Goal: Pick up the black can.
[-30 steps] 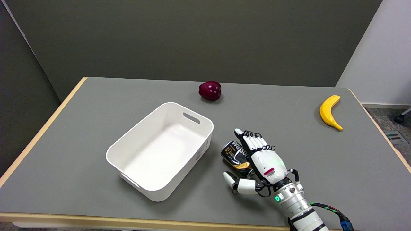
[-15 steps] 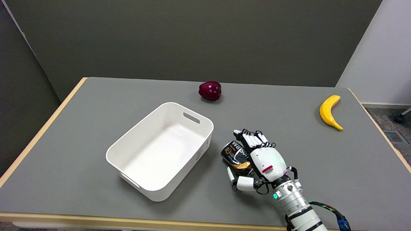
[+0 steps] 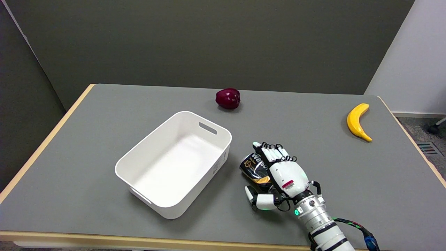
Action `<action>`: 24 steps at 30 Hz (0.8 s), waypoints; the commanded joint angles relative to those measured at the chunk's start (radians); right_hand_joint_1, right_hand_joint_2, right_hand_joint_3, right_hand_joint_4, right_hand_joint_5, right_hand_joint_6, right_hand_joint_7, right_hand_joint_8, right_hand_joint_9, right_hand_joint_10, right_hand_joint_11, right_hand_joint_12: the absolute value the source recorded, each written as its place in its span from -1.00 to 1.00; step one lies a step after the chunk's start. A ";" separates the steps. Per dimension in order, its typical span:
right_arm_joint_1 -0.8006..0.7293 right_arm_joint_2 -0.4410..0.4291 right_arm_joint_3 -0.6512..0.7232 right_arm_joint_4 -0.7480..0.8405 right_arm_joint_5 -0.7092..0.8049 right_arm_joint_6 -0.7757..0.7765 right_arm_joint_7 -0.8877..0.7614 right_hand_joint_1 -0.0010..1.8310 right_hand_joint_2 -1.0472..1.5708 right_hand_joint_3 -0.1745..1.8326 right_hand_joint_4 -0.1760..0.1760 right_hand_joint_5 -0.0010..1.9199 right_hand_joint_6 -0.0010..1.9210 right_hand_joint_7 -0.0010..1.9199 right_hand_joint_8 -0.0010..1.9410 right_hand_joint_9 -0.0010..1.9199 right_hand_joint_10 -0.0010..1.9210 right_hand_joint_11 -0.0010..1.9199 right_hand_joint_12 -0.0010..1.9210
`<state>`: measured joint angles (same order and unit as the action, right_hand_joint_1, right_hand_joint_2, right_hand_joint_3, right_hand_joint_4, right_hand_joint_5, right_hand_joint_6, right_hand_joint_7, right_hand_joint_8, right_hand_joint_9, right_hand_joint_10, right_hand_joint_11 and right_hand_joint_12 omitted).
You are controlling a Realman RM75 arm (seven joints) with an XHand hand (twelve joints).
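we bring our right hand down alongside the dented black and gold drink can, which lies on its side on the grey table top just right of the white plastic bin. our fingers lie along its far side and the thumb sits below its base, apart, bracketing it, likely so closing traps it. nothing is gripped yet.

The black-and-white right hand has stayed in about the same place by the lying black-and-gold can; its thumb has drawn in closer beside the can.
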<state>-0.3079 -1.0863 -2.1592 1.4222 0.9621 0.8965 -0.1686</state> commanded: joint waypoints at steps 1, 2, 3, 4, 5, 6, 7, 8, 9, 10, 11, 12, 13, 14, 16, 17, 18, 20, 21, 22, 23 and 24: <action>0.003 0.016 0.007 0.000 0.059 -0.052 -0.084 -0.24 0.26 0.09 -1.00 -0.98 -0.77 -0.85 -0.44 -0.87 -0.15 -1.00 0.13; 0.003 0.016 0.007 0.000 0.059 -0.051 -0.084 -0.24 0.26 0.09 -1.00 -0.98 -0.77 -0.85 -0.44 -0.87 -0.15 -1.00 0.13; 0.005 0.016 0.008 0.000 0.058 -0.049 -0.084 -0.22 0.26 0.07 -1.00 -0.98 -0.74 -0.82 -0.44 -0.86 -0.13 -1.00 0.13; 0.007 0.016 0.008 0.000 0.053 -0.047 -0.084 -0.20 0.28 0.05 -1.00 -0.99 -0.71 -0.80 -0.44 -0.86 -0.11 -1.00 0.13; 0.013 0.018 0.008 -0.004 0.043 -0.043 -0.084 -0.16 0.29 0.03 -1.00 -1.00 -0.68 -0.75 -0.43 -0.84 -0.07 -1.00 0.15; 0.018 0.019 0.007 -0.009 0.035 -0.040 -0.084 -0.12 0.30 0.04 -1.00 -0.98 -0.67 -0.69 -0.34 -0.78 -0.01 -1.00 0.21; 0.024 0.021 0.006 -0.015 0.015 -0.035 -0.084 -0.08 0.32 0.05 -1.00 -0.97 -0.66 -0.63 -0.23 -0.71 0.05 -0.98 0.29; 0.030 0.022 0.005 -0.021 -0.008 -0.030 -0.084 -0.05 0.33 0.06 -1.00 -0.94 -0.64 -0.61 -0.13 -0.66 0.10 -0.94 0.34; 0.034 0.023 0.005 -0.025 -0.023 -0.029 -0.084 -0.02 0.34 0.07 -1.00 -0.90 -0.61 -0.60 0.02 -0.59 0.16 -0.88 0.40; 0.040 0.024 0.004 -0.027 -0.034 -0.030 -0.084 0.00 0.38 0.05 -1.00 -0.84 -0.52 -0.63 0.33 -0.50 0.27 -0.78 0.49; 0.044 0.024 0.004 -0.028 -0.036 -0.032 -0.084 0.01 0.41 0.03 -1.00 -0.77 -0.45 -0.67 0.61 -0.41 0.38 -0.69 0.58; 0.048 0.026 0.003 -0.028 -0.036 -0.035 -0.084 0.17 0.57 -0.18 -1.00 -0.76 -0.31 -0.59 0.76 -0.40 0.44 -0.65 0.64; 0.054 0.029 0.002 -0.028 -0.036 -0.038 -0.084 0.33 0.73 -0.41 -1.00 -0.74 -0.16 -0.51 0.92 -0.39 0.50 -0.61 0.70; 0.059 0.032 0.002 -0.027 -0.036 -0.040 -0.084 0.27 0.78 -0.52 -1.00 -0.70 0.18 -0.47 0.95 -0.36 0.59 -0.66 0.82; 0.069 0.039 0.002 -0.023 -0.036 -0.044 -0.084 0.18 0.85 -0.68 -1.00 -0.65 0.67 -0.40 1.00 -0.32 0.71 -0.76 0.99; 0.073 0.042 0.004 -0.020 -0.036 -0.048 -0.084 0.18 0.85 -0.68 -1.00 -0.65 0.67 -0.40 1.00 -0.31 0.73 -0.82 1.00; 0.076 0.044 0.007 -0.018 -0.036 -0.051 -0.084 0.18 0.84 -0.67 -1.00 -0.64 0.66 -0.39 1.00 -0.30 0.75 -0.86 1.00; 0.089 0.054 0.008 -0.015 -0.033 -0.059 -0.079 0.19 0.82 -0.65 -1.00 -0.61 0.65 -0.39 1.00 -0.29 0.81 -0.90 1.00; 0.096 0.060 0.008 -0.012 -0.029 -0.061 -0.077 0.19 0.82 -0.65 -1.00 -0.61 0.64 -0.39 1.00 -0.29 0.82 -0.91 1.00; 0.104 0.065 0.009 -0.009 -0.028 -0.064 -0.077 0.19 0.83 -0.67 -1.00 -0.60 0.64 -0.39 1.00 -0.28 0.83 -0.91 1.00; 0.111 0.071 0.009 -0.006 -0.027 -0.066 -0.077 0.21 0.85 -0.73 -1.00 -0.59 0.62 -0.38 0.99 -0.25 0.84 -0.89 1.00; 0.120 0.082 0.011 -0.002 -0.026 -0.066 -0.077 0.21 0.86 -0.76 -1.00 -0.58 0.61 -0.38 0.99 -0.24 0.85 -0.88 1.00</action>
<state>-0.2635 -1.0582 -2.1549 1.4074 0.9509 0.8568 -0.2398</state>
